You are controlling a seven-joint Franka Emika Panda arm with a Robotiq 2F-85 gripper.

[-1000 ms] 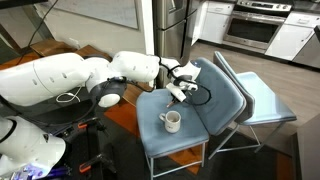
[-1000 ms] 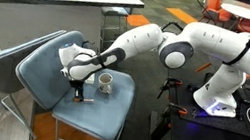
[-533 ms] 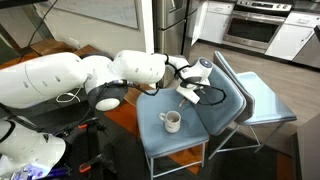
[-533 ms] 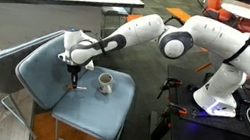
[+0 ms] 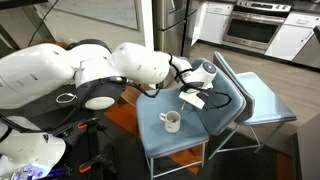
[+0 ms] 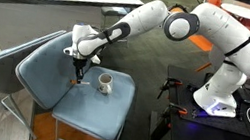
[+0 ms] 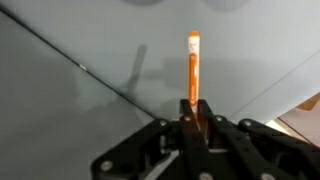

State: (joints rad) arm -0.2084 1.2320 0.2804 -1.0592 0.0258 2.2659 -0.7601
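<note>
Gripper [image 7: 193, 110] clenched on a thin orange marker [image 7: 193, 62], which projects beyond the fingertips over the blue chair seat [image 6: 49, 68]. A white cup [image 6: 106, 82] stands on the seat, near the marker. A second chair [image 5: 262, 95] adjoins the first.

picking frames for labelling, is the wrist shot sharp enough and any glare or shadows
Wrist view: the orange marker in the gripper is fairly sharp, throwing a faint shadow on the grey chair; no glare. Both exterior views: evenly lit, marker barely visible.
</note>
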